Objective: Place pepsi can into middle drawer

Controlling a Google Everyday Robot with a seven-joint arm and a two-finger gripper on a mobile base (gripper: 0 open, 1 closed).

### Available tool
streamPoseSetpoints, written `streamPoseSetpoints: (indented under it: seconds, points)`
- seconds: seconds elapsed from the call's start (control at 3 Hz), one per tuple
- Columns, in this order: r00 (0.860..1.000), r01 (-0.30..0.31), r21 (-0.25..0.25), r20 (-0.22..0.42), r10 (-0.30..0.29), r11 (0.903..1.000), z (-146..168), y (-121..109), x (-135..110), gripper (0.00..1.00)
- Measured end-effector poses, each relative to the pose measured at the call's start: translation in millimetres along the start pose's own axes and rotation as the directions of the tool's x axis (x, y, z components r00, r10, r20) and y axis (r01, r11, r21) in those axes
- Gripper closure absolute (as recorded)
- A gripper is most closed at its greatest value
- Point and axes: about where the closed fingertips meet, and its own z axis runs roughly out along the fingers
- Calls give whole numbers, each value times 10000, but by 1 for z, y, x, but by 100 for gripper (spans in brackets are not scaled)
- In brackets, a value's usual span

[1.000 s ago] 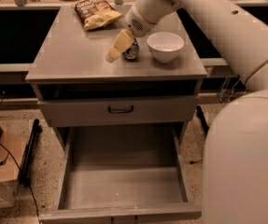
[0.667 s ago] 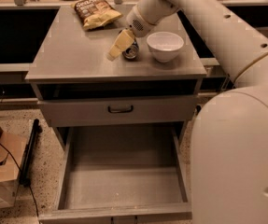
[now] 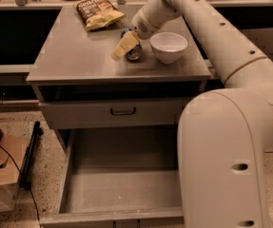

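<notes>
Reaching down from the right, the pale arm (image 3: pixel 212 32) is leaning across the top of the grey cabinet (image 3: pixel 74 56), and its gripper (image 3: pixel 125 46) is hanging low over the front half of that top, right against the pepsi can (image 3: pixel 135 54). The can is sitting on the cabinet top, partly hidden behind the yellowish tip of the gripper, with a silver end showing. I cannot tell whether the jaws are closing on the can or standing apart from it.

A white bowl (image 3: pixel 168 46) is resting on the cabinet top just beside the can, on the side nearer the arm. A bag of chips (image 3: pixel 98 12) is lying towards the cabinet's back edge.

Below the cabinet top, an upper drawer front (image 3: pixel 93 114) with a black handle is sitting pushed in. Beneath it the middle drawer (image 3: pixel 121 189) is standing pulled out from the cabinet, its grey floor showing. A cardboard box (image 3: pixel 0 175) is sitting on the floor well to the side of the cabinet.
</notes>
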Motion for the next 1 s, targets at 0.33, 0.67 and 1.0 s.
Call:
streamPoseSetpoints:
  seconds: [0.33,0.67,1.0]
  points:
    - [9997,-242,-80,55,242,9997,10,-11,3,0]
    - [9987,-506,-134,-7,506,9986,18,-17,5,18]
    - [9976,-685,-5,-133,684,9977,20,-21,5,42]
